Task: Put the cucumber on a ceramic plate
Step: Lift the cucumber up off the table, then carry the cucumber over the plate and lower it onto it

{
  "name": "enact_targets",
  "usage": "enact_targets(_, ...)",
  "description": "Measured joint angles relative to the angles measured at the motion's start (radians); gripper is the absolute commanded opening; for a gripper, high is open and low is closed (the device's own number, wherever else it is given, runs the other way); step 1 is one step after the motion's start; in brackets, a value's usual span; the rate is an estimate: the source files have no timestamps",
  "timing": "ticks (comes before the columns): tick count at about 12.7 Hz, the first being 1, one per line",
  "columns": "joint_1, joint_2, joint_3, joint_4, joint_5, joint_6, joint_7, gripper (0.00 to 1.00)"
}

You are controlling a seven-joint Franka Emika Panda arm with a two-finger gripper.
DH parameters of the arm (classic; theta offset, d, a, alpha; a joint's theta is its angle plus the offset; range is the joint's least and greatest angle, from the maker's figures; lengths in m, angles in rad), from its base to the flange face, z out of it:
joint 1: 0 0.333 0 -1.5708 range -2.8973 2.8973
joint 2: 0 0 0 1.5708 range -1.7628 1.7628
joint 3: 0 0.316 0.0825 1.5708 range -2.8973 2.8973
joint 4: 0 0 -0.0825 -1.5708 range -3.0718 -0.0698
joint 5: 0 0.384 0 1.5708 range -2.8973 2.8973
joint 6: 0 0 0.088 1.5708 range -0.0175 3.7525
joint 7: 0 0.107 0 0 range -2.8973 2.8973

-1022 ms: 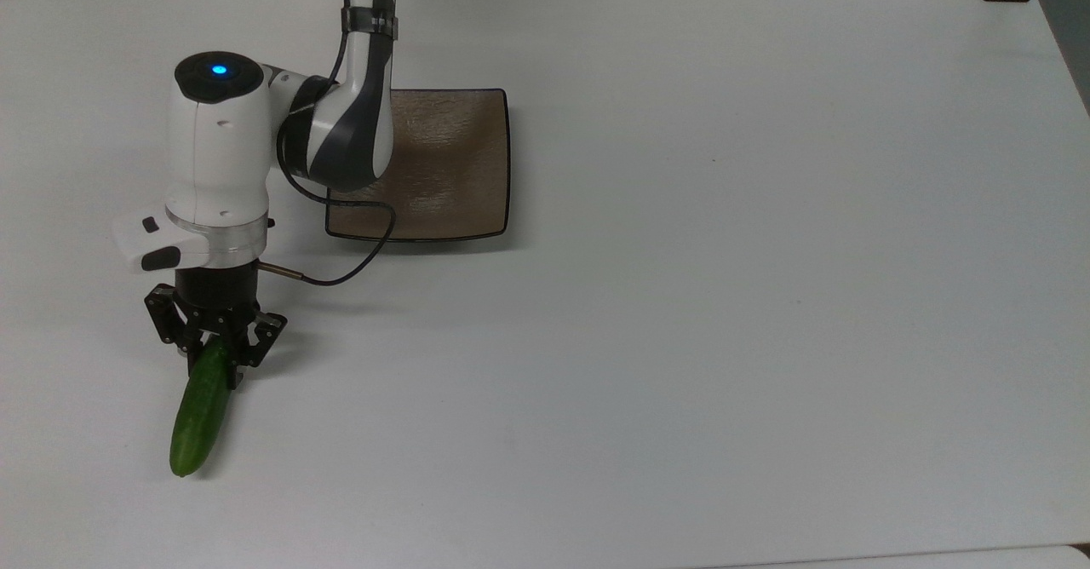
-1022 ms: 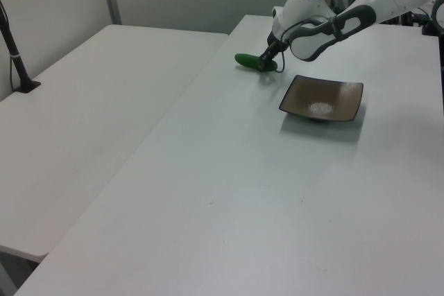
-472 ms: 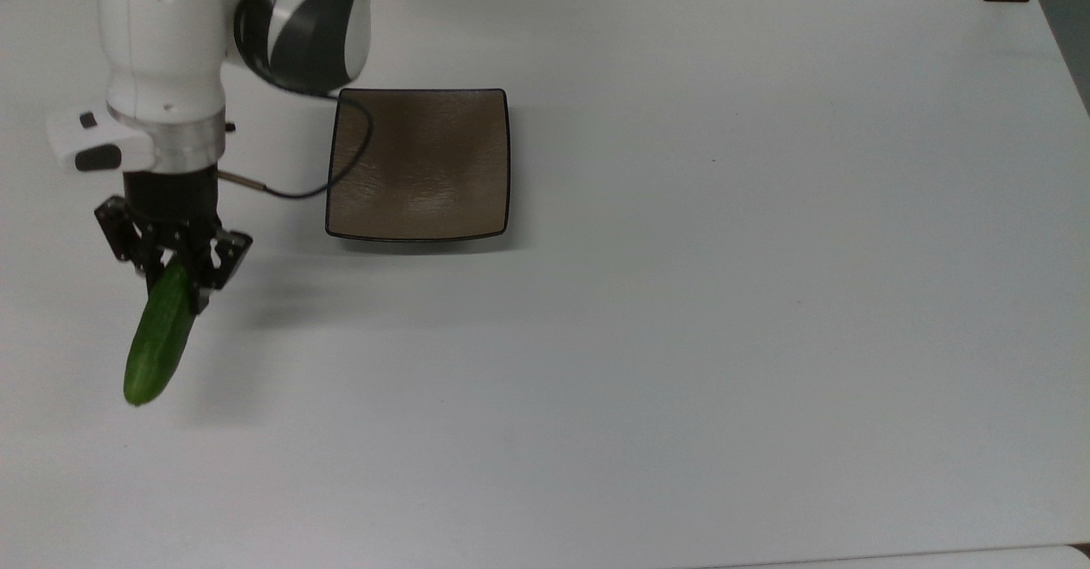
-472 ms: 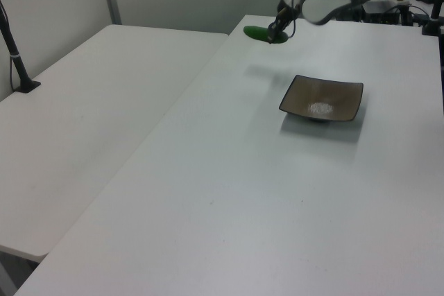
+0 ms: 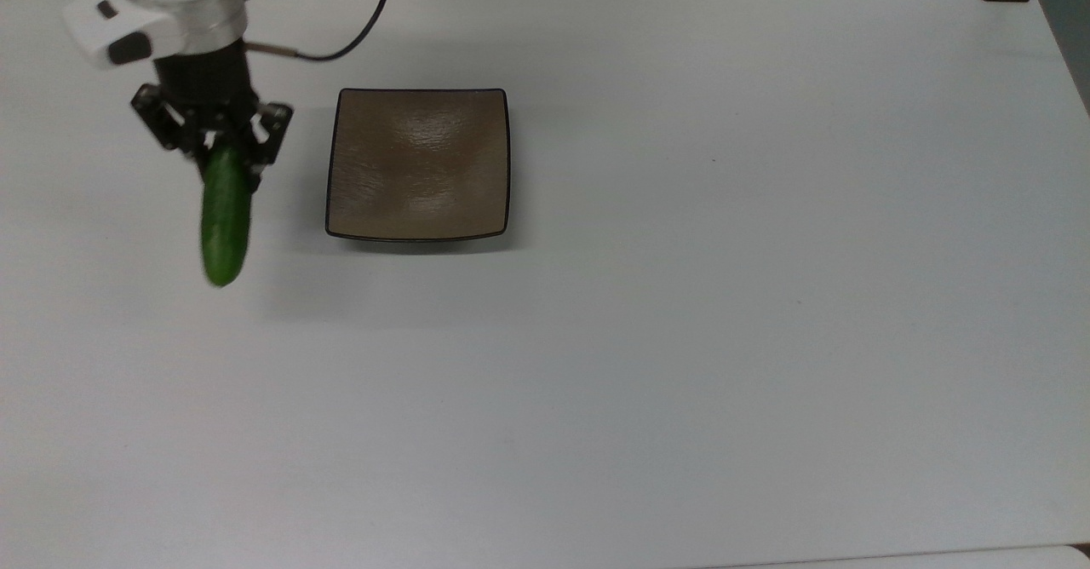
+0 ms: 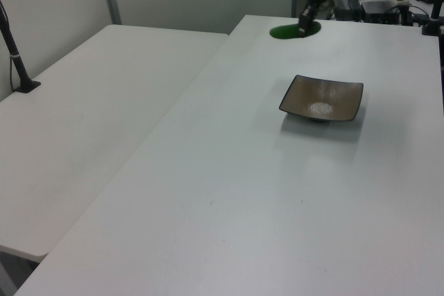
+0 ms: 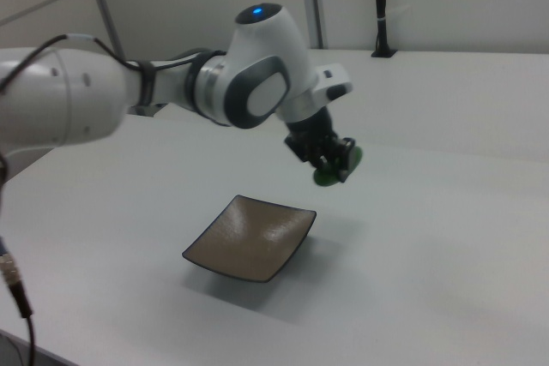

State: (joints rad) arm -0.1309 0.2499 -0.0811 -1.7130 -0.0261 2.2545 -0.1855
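1. Top view: gripper [image 5: 223,158] clamps one end of the cucumber [image 5: 225,221], which hangs off to the top view's left of the plate [image 5: 419,163]. The plate is bare.
2. Left view: cucumber [image 6: 295,30] is held aloft beyond the plate [image 6: 322,98], well above the table [image 6: 263,192].
3. Right view: gripper [image 7: 333,160] grips the cucumber [image 7: 336,169] beside and above the plate [image 7: 251,237], not over it.
4. Judgement: pick-up and lift done; carrying across, lowering and release remain.

White table [image 5: 681,339], black post [image 7: 379,6]
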Motion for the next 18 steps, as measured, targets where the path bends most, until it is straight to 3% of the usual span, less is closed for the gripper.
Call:
enact_targets(3,0.042,-0.130,0.003,-0.166,0.002,-0.087,-0.031,0.34)
enact_targets(6,0.079,-0.147,0.004,-0.211,0.002,-0.204,-0.044,0.38)
enact_targets(8,0.104,-0.140,0.006,-0.249,0.002,-0.207,-0.044,0.77)
enact_targets(10,0.114,-0.125,0.007,-0.262,0.002,-0.207,-0.044,0.92)
enact_targets(14,0.114,-0.117,0.007,-0.262,0.002,-0.207,-0.044,1.00)
enact_targets(18,0.114,-0.121,0.007,-0.242,0.002,-0.207,-0.021,1.00)
